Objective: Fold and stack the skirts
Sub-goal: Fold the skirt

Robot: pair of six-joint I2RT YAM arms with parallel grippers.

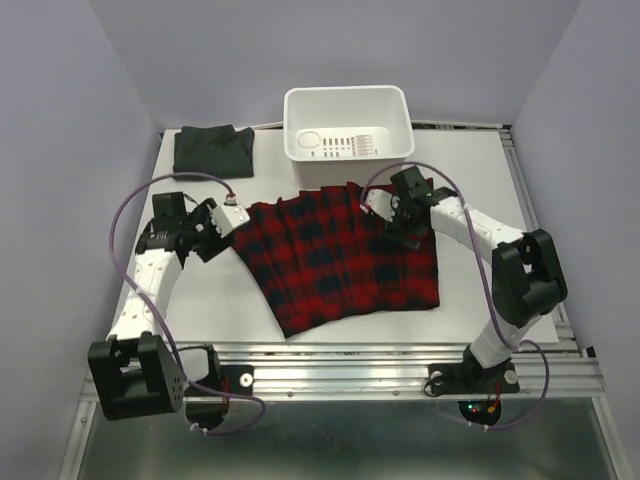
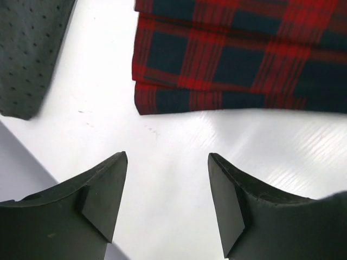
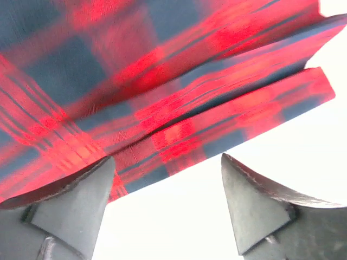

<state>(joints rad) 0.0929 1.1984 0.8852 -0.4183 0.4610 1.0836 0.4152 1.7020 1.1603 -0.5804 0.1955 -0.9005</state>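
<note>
Lying flat: plaid skirt (image 1: 340, 255) | tub (image 1: 346, 92) markings unreadable | grey skirt (image 1: 213, 150) folded

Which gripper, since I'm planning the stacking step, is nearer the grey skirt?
Left. The left gripper sits just on the near side of the grey skirt; the right gripper is at the plaid skirt's far right edge.

You have two skirts in front of you: one red-and-navy plaid skirt (image 1: 340, 255) and one dark grey skirt (image 1: 212, 150). You have one white tub (image 1: 345, 100) and one table (image 1: 470, 180). You also have two grippers, one left gripper (image 1: 224, 220) and one right gripper (image 1: 386, 215), with two fingers each, four fingers in all
</note>
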